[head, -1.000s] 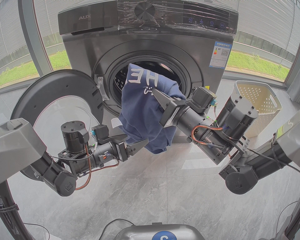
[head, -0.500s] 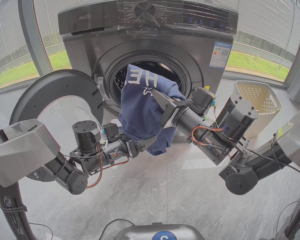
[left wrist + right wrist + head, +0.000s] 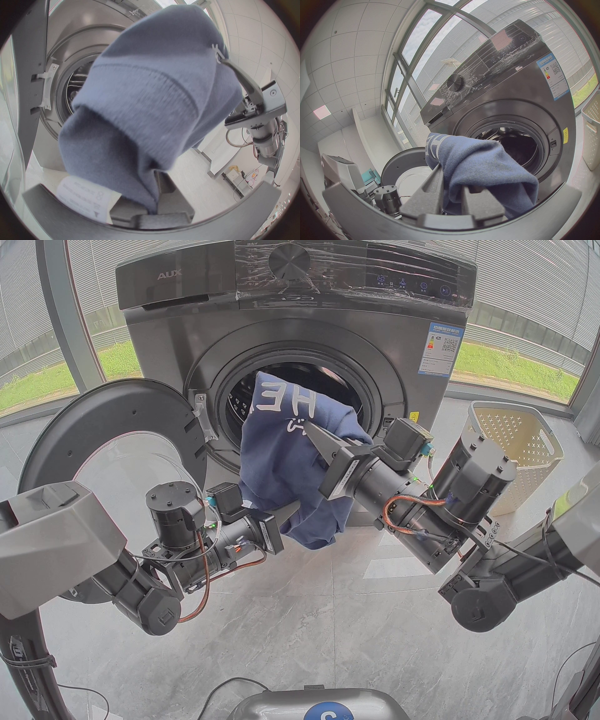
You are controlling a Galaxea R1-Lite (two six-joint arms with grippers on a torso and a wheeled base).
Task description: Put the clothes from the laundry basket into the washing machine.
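Note:
A blue garment (image 3: 281,459) with white letters hangs in front of the washing machine's open drum (image 3: 340,387). My right gripper (image 3: 312,432) is shut on its upper part, level with the drum's lower rim; in the right wrist view the cloth (image 3: 484,168) drapes over that gripper (image 3: 453,184). My left gripper (image 3: 289,512) is at the garment's lower hem, lower and to the left. There the hem (image 3: 140,125) narrows down into the left gripper (image 3: 153,212), which looks shut on it. A white care tag (image 3: 84,197) hangs beside it.
The washing machine (image 3: 294,334) stands straight ahead, with its round door (image 3: 106,427) swung open to the left, close behind my left arm. A cream laundry basket (image 3: 522,440) sits on the floor to the right of the machine. Grey tiled floor (image 3: 331,627) lies in front.
My left arm has moved right and up to the garment's hem, and its fingers, open a second ago, have come together on the cloth. The right gripper has hardly moved.

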